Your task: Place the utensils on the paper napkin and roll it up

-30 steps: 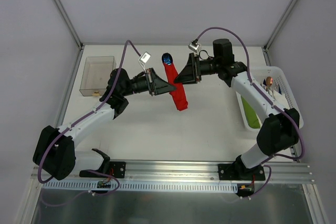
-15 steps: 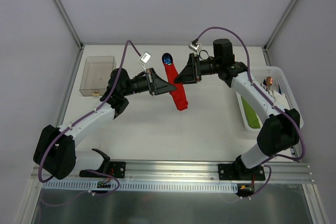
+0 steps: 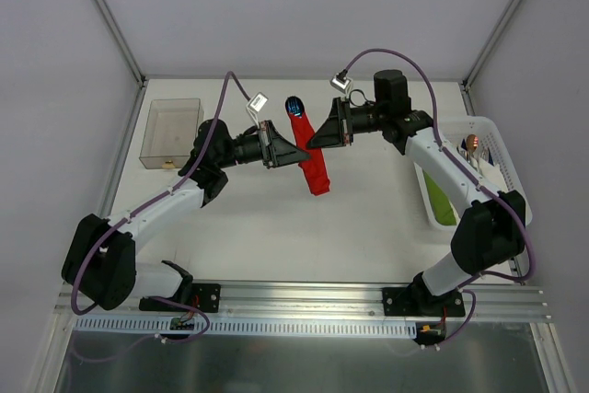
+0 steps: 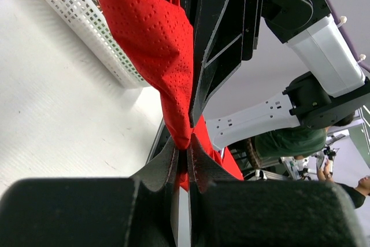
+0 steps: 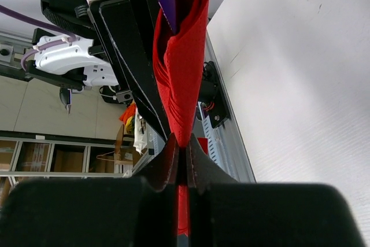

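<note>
Rolled bright red paper napkin (image 3: 317, 175) slants over the white tabletop (image 3: 368, 218), long axis far-left to near-right, an iridescent blue utensil head (image 3: 294, 104) poking from its far end. The left gripper (image 4: 184, 148) and right gripper (image 5: 182, 146) both pinch it from opposite sides. A white slatted basket (image 3: 497, 128) at the right holds a green napkin bundle (image 3: 444, 209) and a copper-headed utensil (image 3: 472, 143).

utensils (image 3: 294, 105) mostly wrapped inside napkin (image 3: 316, 170), handles apparently hidden

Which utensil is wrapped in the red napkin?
The blue-headed utensil: its head pokes out of the red napkin. The copper-headed utensil is in the white basket on the right.
</note>
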`<state>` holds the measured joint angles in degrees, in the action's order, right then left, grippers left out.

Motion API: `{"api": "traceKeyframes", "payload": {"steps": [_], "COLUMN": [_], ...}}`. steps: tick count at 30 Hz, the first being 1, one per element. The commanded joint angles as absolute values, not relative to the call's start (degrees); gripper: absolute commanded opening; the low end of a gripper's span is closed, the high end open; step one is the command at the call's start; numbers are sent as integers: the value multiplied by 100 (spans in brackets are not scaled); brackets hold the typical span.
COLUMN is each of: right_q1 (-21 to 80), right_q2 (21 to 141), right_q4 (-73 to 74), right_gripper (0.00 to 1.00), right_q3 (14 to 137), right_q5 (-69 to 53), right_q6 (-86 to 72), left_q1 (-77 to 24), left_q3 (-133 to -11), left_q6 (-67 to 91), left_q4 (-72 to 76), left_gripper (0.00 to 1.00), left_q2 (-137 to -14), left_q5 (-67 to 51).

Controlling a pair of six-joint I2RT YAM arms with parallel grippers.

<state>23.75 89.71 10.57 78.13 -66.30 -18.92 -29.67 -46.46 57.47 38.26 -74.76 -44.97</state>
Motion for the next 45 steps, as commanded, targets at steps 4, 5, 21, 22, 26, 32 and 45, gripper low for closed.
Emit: {"api": "traceKeyframes", "payload": {"steps": [4, 5, 21, 22, 26, 32, 45], "right_q1": [2084, 2022, -61, -340, -1149, -2319, -3867], "right_q2": [8833, 8816, 9157, 9454, 9931, 10107, 9922], "right_q4": [1055, 1055, 7167, 7807, 9492, 9510, 9519], "right_gripper": [0, 0, 0, 0, 0, 0, 0], "right_q3": [8033, 8051, 8936, 9278, 9493, 9194, 9141], "right_q5": [-6952, -6978, -7392, -7313, -6883, -5819, -4650], "right_q6": [-1793, -1784, 3368, 3967, 5914, 6705, 7444], "left_q1": [-3024, -3015, -2777, -2777, -2786, -2777, -2786], "left_q3": [-4992, -4992, -5326, -5352, -5379, -5405, -5203], "left_q6": [5634, 5608, 4184, 4149, 4122, 4113, 4280], "left_q4": [4342, 4272, 2224, 2189, 2101, 2118, 2487], "left_gripper": [16, 36, 99, 99, 99, 99, 99], "left_q2": [-7435, -7427, -7066, -7110, -7233, -7383, -7681], "left_q5": [-4403, -4403, -4368, -4412, -4526, -4587, -4702]}}
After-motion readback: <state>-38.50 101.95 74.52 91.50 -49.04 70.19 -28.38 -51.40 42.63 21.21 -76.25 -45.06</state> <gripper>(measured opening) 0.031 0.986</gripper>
